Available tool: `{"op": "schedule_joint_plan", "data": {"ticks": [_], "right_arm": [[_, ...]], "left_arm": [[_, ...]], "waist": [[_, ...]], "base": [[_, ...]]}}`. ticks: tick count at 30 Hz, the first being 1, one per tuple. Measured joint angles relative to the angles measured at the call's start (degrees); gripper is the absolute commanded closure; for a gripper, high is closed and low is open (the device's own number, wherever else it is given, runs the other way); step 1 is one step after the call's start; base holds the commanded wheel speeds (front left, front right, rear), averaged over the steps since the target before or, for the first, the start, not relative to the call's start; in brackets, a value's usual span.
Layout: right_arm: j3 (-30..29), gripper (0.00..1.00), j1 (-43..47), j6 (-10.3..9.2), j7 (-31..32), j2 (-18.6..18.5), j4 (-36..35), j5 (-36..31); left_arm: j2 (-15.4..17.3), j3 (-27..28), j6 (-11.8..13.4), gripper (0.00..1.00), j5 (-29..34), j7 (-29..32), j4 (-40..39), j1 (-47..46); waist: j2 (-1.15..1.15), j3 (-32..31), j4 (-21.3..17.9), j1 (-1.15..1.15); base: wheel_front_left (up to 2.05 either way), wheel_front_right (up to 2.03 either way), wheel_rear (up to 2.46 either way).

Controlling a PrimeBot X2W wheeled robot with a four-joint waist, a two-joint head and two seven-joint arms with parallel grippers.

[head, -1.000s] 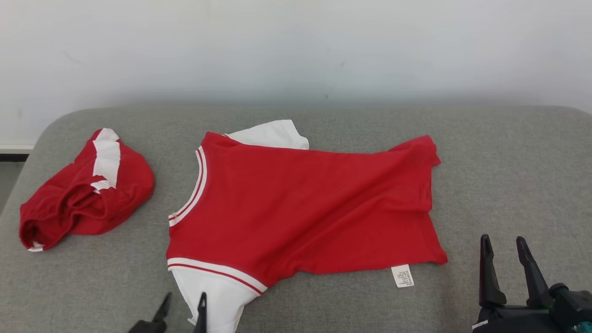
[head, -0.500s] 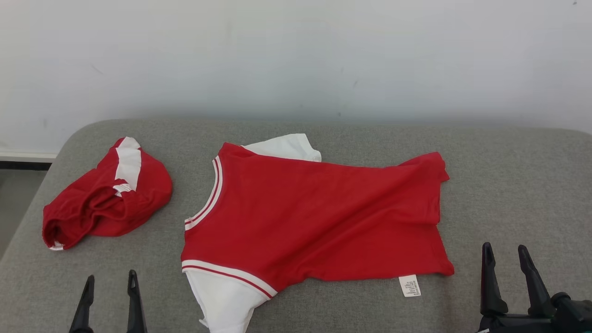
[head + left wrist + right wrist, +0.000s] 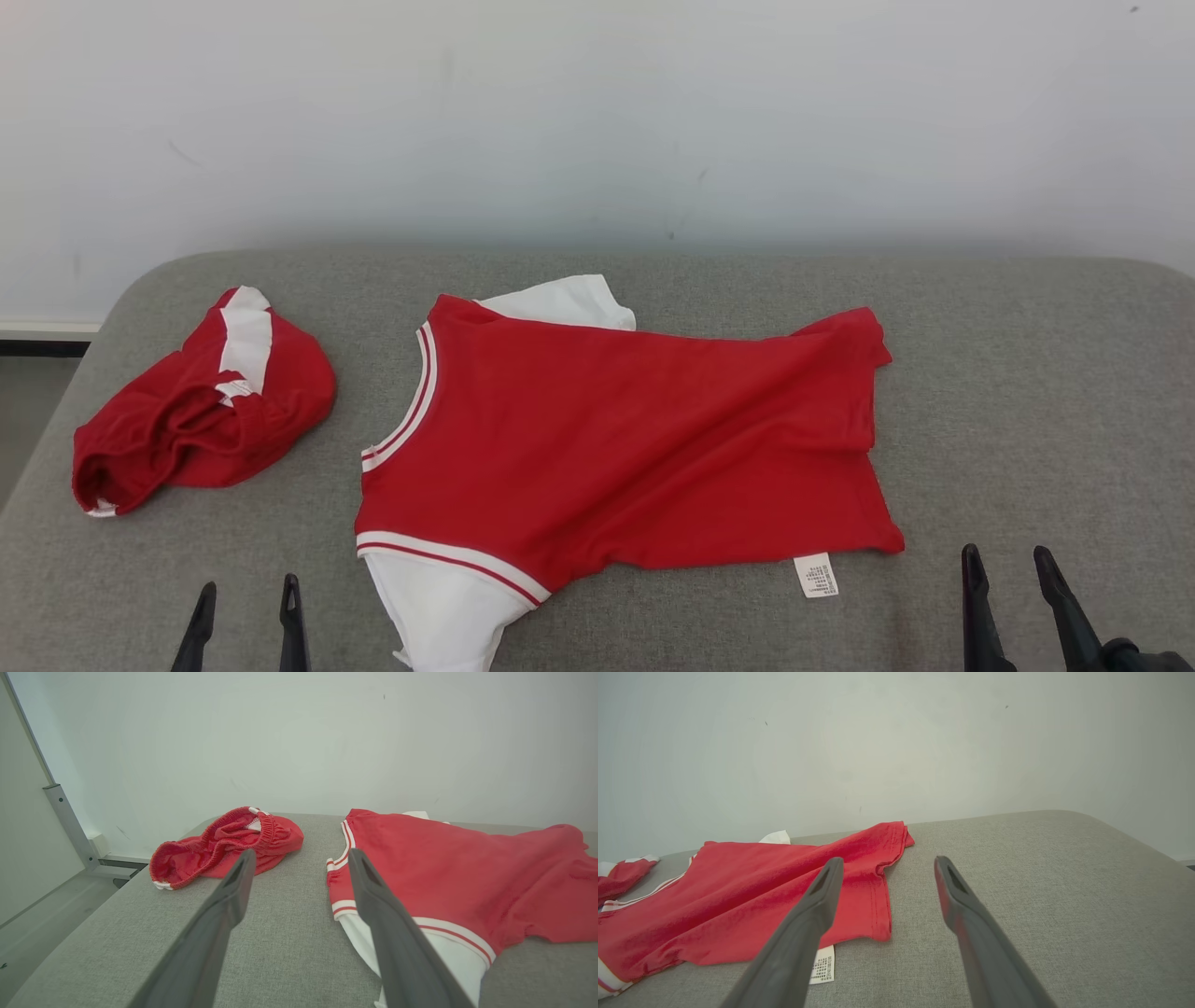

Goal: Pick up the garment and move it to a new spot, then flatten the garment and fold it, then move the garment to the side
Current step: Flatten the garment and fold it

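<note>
The garment [image 3: 616, 439] is a red T-shirt with white sleeves and a striped collar. It lies spread out, slightly wrinkled, on the grey cushion [image 3: 1027, 392], collar to the left and hem to the right. My left gripper [image 3: 247, 586] stands open at the lower left, left of the near white sleeve [image 3: 448, 607] and apart from it. My right gripper [image 3: 1006, 553] stands open at the lower right, just past the hem corner. The left wrist view has the left gripper [image 3: 301, 854] open over bare cushion beside the shirt [image 3: 458, 872]. The right gripper [image 3: 888, 861] is open by the shirt's [image 3: 752, 886] hem.
Crumpled red shorts [image 3: 201, 411] with white stripes lie at the cushion's far left, also seen as shorts [image 3: 224, 844]. A white label [image 3: 815, 574] sticks out from the shirt's near hem. A pale wall stands behind. The cushion drops off at the left, by a metal frame [image 3: 70, 821].
My left gripper has moved left, away from the near white sleeve, onto bare cushion. The head camera has shifted, and the right gripper sits lower in its picture. The shirt lies as before.
</note>
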Motion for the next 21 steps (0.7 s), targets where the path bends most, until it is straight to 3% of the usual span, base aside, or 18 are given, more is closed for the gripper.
{"op": "schedule_joint_plan", "data": {"ticks": [21], "right_arm": [[0.9,0.00,-0.1,0.00,0.0,-1.2,2.3,0.5]], "left_arm": [[1.3,-1.4,-2.9,0.00,0.4,0.0,0.4,-0.1]], "waist": [[0.00,-0.3,0.5,0.00]], "base": [[0.00,0.00,0.00]]}}
